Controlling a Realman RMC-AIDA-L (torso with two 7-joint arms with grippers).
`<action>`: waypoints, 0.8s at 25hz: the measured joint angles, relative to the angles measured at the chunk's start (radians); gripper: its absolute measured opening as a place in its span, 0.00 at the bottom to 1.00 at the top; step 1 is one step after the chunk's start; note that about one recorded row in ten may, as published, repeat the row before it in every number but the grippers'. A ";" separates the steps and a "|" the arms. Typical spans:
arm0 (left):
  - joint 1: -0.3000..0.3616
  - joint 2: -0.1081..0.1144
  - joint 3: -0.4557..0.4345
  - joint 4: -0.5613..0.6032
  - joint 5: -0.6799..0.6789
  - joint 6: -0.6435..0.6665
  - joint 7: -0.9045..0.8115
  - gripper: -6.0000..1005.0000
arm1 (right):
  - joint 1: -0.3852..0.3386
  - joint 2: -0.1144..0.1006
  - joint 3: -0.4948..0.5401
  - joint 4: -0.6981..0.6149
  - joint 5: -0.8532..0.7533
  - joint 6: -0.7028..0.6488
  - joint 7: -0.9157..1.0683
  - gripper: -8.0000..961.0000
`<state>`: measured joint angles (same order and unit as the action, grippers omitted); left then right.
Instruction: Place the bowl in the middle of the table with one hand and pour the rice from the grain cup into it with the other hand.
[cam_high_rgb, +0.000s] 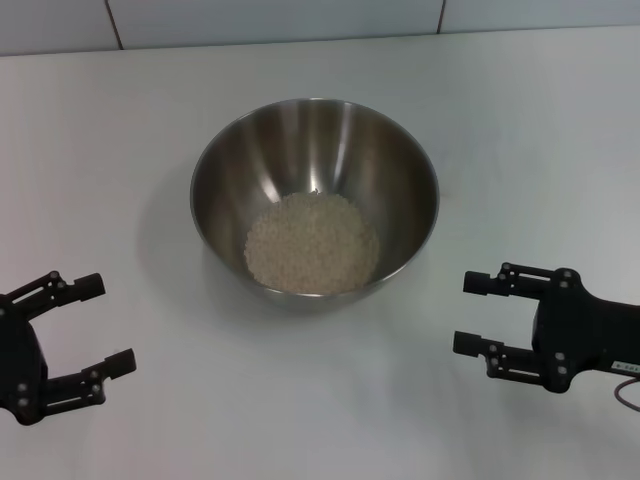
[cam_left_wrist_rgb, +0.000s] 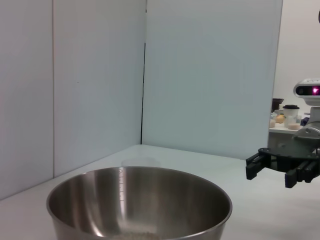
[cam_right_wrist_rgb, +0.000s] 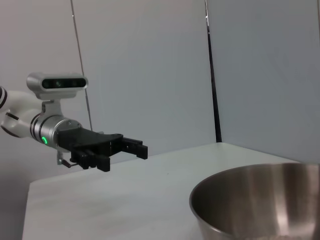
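Both our black two-pronged grippers, left gripper (cam_high_rgb: 95, 325) and right gripper (cam_high_rgb: 478, 313), hang open and empty either side of the large stainless-steel bowl (cam_high_rgb: 225, 165) mid-counter (cam_high_rgb: 520, 130), cream rice (cam_high_rgb: 312, 243) heaped inside, so we judge pouring finished.
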<state>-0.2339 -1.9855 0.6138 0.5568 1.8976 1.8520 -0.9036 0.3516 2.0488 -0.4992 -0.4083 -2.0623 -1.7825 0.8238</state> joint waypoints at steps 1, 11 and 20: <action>0.000 0.000 0.000 0.000 0.000 0.000 0.000 0.86 | 0.000 0.000 -0.002 0.000 -0.001 0.001 0.000 0.68; -0.015 0.003 0.013 0.000 0.001 0.002 -0.003 0.86 | 0.003 0.001 -0.010 -0.002 -0.003 0.003 -0.001 0.68; -0.016 0.004 0.014 0.000 0.014 0.003 -0.004 0.86 | 0.003 0.001 -0.010 -0.003 -0.016 0.008 -0.002 0.68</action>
<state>-0.2500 -1.9818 0.6275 0.5568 1.9112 1.8546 -0.9074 0.3544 2.0494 -0.5092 -0.4112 -2.0780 -1.7746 0.8222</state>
